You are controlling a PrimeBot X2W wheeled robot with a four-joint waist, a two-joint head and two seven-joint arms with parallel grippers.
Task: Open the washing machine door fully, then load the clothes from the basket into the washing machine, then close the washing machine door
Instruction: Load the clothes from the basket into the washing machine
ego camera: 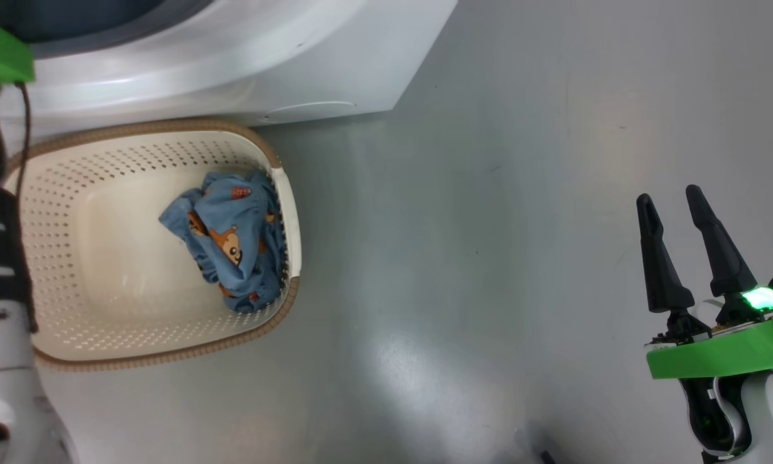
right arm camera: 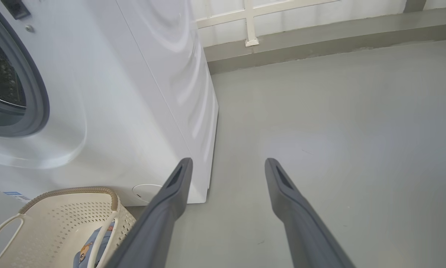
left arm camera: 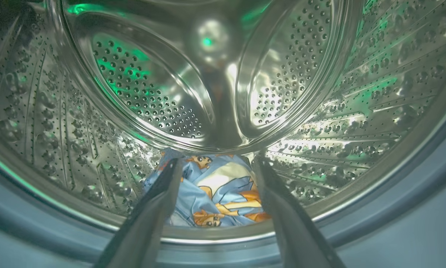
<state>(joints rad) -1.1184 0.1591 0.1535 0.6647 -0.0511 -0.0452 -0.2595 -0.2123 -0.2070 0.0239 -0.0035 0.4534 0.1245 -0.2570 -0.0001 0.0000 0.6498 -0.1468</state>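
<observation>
while the left gripper [left arm camera: 217, 160] is inside the shiny steel drum [left arm camera: 144, 89] of the washing machine [ego camera: 231, 58], its two fingers [left arm camera: 152, 208] stand wide apart and hold nothing. some of the clothes [left arm camera: 219, 193] lie low in the drum, just past their tips. a blue bundle [ego camera: 231, 238] with bears sits in the basket [ego camera: 147, 125], against its right side. the basket stands on the smooth grey floor [ego camera: 489, 258], near the front of the big white machine. over on the right, the right gripper [ego camera: 668, 194] hangs above the floor, fingers wide too, holding nothing. far behind, a low grey step [right arm camera: 319, 41] runs along a white wall [right arm camera: 301, 11].
</observation>
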